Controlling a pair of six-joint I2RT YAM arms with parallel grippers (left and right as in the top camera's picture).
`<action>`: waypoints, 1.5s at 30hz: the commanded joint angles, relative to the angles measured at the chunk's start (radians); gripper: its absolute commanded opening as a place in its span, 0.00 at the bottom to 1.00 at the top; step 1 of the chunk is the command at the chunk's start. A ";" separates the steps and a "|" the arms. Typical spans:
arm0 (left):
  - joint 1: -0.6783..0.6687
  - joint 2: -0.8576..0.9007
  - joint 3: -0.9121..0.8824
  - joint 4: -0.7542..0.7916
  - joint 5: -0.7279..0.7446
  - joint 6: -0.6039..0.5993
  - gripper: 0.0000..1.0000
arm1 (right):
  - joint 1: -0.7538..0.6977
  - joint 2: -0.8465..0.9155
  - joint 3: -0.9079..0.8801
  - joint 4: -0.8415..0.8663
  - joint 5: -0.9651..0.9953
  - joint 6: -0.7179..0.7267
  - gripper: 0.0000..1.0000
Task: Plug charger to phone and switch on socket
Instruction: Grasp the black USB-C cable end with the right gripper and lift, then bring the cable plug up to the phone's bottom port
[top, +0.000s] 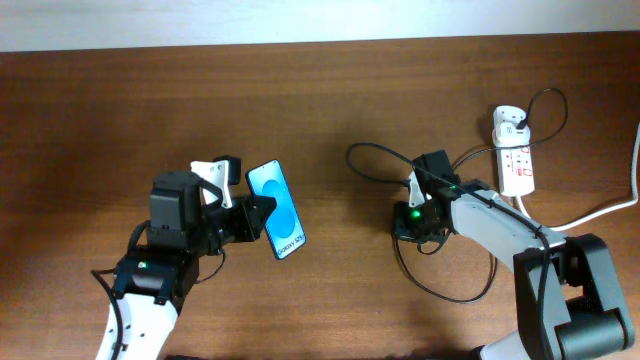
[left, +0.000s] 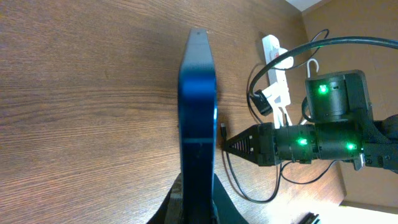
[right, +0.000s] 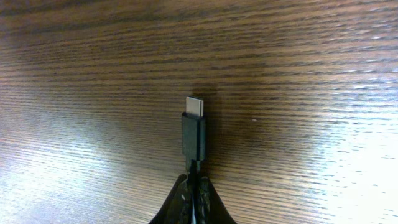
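The task is at an early stage: both pieces are picked up, but nothing is joined yet. The left gripper (top: 257, 216) is clenched on the phone (top: 276, 221), pinching it about the middle of one long side. The right gripper (right: 194, 198) is closed on the charger (right: 193, 135), grasping the cable right behind the black connector. The connector and the phone are apart, with bare table (top: 340, 120) between them, so the plugging-in is not done. The socket (top: 516, 166) lies at the far right of the table, with the charger's white adapter sitting at its far end. Its switch is too small here to read, and I judge that step is left too, since no gripper is near it.

From above, the phone's long axis runs on a diagonal, from far-left to near-right, with the blue screen turned up and the dark lettering at the near-right end. From the left wrist it shows edge-on. Which end holds the port cannot be told. The connector's long axis lines up with the right fingers, its metal tip pointing straight away from them, low over the wood
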 joint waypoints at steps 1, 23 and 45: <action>-0.003 -0.016 0.019 0.013 0.029 0.002 0.00 | 0.002 0.050 -0.041 -0.004 -0.003 -0.014 0.04; -0.003 -0.016 0.019 0.555 0.307 -0.201 0.00 | 0.003 -0.656 -0.039 -0.271 -0.906 -0.416 0.04; -0.003 -0.010 0.019 0.560 0.291 -0.586 0.00 | 0.031 -0.638 -0.047 -0.157 -0.939 -0.613 0.04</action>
